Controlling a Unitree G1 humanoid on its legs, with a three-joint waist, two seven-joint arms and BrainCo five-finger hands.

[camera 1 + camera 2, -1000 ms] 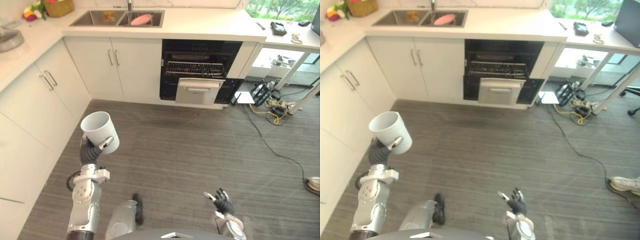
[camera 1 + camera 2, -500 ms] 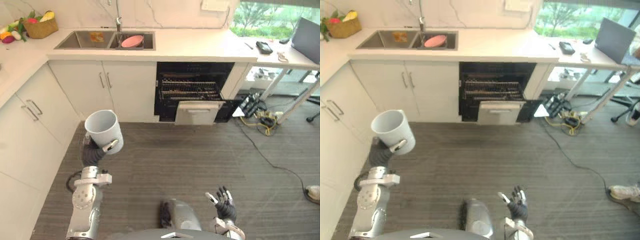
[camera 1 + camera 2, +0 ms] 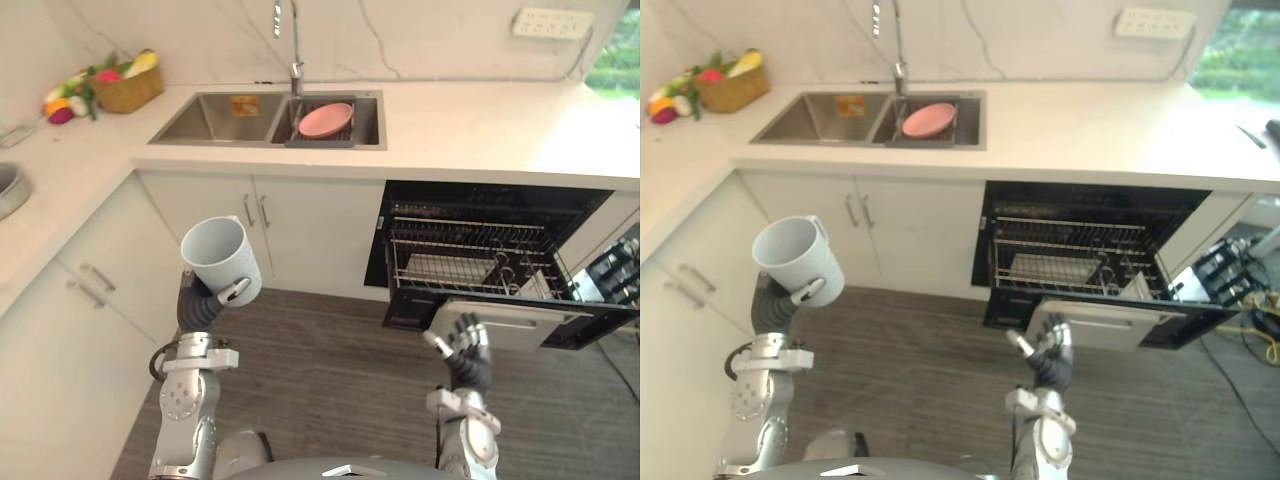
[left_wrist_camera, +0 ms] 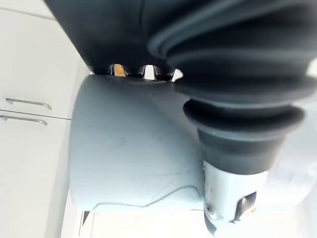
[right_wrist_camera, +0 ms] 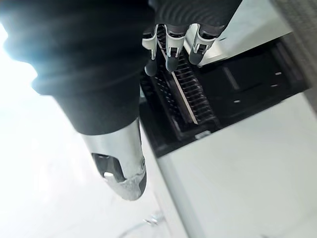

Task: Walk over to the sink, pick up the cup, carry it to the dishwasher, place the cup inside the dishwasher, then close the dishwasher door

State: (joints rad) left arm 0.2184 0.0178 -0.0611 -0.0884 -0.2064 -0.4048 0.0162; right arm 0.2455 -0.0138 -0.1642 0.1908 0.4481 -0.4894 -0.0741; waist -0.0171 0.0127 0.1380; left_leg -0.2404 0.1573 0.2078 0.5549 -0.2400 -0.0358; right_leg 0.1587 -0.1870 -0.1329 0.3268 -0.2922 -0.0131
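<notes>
Closer in than a second ago: the whole view has shifted as the robot walks up, so the dishwasher (image 3: 480,250) sits big just ahead, no longer far across the floor. Right hand (image 3: 463,352) now shows raised in front of the dishwasher door (image 3: 520,325). Cup (image 3: 222,258) is unchanged in the left hand (image 3: 205,308).

Head views: the risk, as I read it, is that the door is only part-way down and tilted, with the wire rack (image 3: 465,250) close behind it. The cup could clip the door edge or the rack going in. Cup rides mouth-up, well off to the left of the dishwasher and gripped low, so a jolt mid-step could tip it. Right hand is near the door but apart from it, and a stray bump could swing the door.

Left wrist view: left fingers (image 4: 148,72) curl round the pale cup wall, thumb on the opposite side. It's a wrap grip and the cup is held.

Right wrist view: right fingers (image 5: 171,49) are straight and a little spread, thumb out. They hold nothing, touch nothing, and aim toward the dishwasher rack.
</notes>
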